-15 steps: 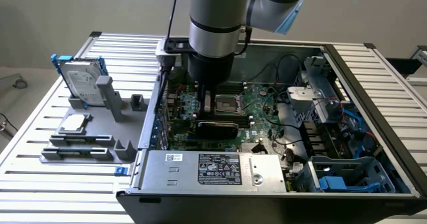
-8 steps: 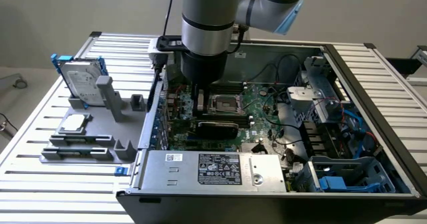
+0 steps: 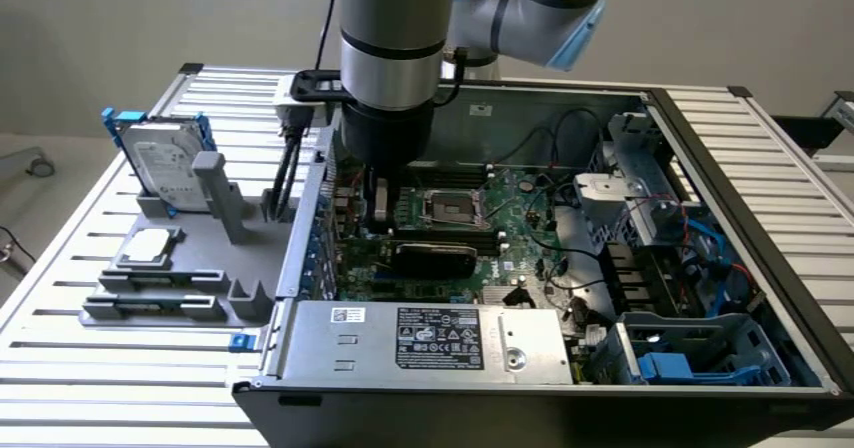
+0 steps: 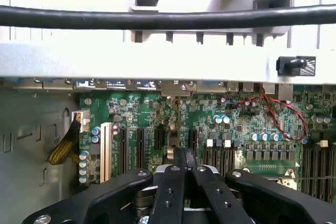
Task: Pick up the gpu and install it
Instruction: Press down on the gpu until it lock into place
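Most of the job looks done. The grey holder tray out on the surface at the exterior view's left carries the blue-framed hard drive and a few small parts. I see no card standing in its slots. The work has moved inside the open computer case.

Just beside the hand a long black-faced piece stands on edge across the motherboard. I take it for the gpu, with its cover side turned towards the exterior camera. It sits low among the expansion slots, close to the rear wall of the case. To my eye the card is at its slot, either going in or already in. I cannot tell whether it is pressed fully home, since its lower edge is hidden.

The hand is clenched, its two fingers drawn together at the tips. Whether they pinch the thin card, only bear down on it, or do not touch it at all, I cannot make out.

The arm hangs nearly straight down into the case. Its wrist is vertical above the rear half of the board, and the hand points at the slots. A black cable runs across in front of the wrist camera.
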`<state>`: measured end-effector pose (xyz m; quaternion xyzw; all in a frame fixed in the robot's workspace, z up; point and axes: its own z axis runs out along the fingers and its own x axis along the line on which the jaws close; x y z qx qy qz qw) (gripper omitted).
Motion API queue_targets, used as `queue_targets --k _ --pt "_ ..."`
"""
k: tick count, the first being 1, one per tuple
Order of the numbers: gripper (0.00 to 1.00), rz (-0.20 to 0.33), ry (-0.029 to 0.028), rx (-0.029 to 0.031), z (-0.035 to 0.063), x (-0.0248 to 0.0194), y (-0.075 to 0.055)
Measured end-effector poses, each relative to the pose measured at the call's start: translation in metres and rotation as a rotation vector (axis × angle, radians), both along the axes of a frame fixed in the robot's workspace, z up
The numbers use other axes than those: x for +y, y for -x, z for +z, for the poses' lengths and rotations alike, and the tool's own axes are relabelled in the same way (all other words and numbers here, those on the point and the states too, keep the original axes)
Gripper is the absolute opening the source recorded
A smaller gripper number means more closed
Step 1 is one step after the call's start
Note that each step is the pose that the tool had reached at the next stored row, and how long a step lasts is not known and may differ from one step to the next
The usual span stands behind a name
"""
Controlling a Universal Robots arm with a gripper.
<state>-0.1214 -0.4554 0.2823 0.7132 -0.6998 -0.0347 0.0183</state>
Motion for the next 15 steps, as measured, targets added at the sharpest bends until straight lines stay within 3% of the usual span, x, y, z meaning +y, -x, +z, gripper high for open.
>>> queue_targets --k 4,6,11,15 --pt "0.11 0.000 0.0162 0.0001 0.0001 -0.0010 0.006" --pt "0.11 0.000 0.0212 0.0002 0.0002 -0.0029 0.007" --pt "0.11 0.000 0.0260 0.0009 0.0010 -0.0083 0.010" --pt "0.11 0.000 0.0267 0.0027 0.0013 -0.0095 0.015"
